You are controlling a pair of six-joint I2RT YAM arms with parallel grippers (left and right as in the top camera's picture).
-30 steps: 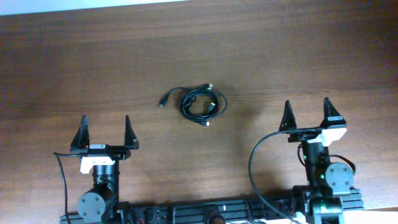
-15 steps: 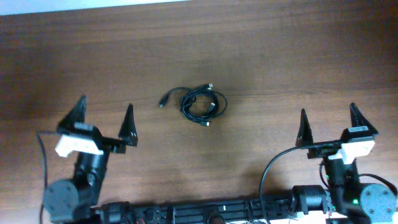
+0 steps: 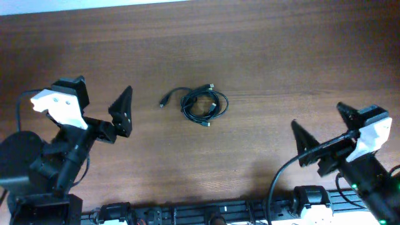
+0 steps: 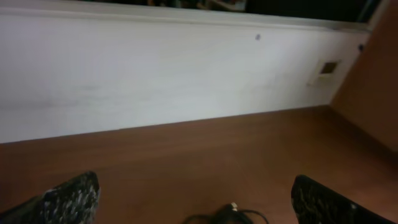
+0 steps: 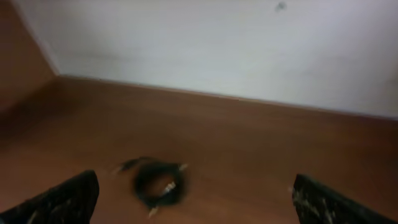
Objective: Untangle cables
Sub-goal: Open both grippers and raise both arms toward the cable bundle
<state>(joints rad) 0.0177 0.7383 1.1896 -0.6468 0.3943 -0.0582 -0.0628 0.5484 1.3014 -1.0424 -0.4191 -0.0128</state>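
The cables (image 3: pixel 201 104) are thin black cords coiled together in a small bundle at the table's middle, with one loose plug end reaching left and silver tips showing. The bundle shows blurred in the right wrist view (image 5: pixel 158 182) and just at the bottom edge of the left wrist view (image 4: pixel 231 214). My left gripper (image 3: pixel 97 106) is open and empty, well to the left of the bundle. My right gripper (image 3: pixel 325 128) is open and empty, to the right of and nearer than the bundle. Both are raised off the table.
The wooden table (image 3: pixel 262 56) ends at a white wall (image 4: pixel 174 68) along its far edge. A thick black arm cable (image 3: pixel 278 178) loops near the right arm's base. The arm bases stand at the front edge.
Both arms have lifted and swung outward: the left gripper moved up and left, the right gripper right and toward the front. The cable bundle has not moved.
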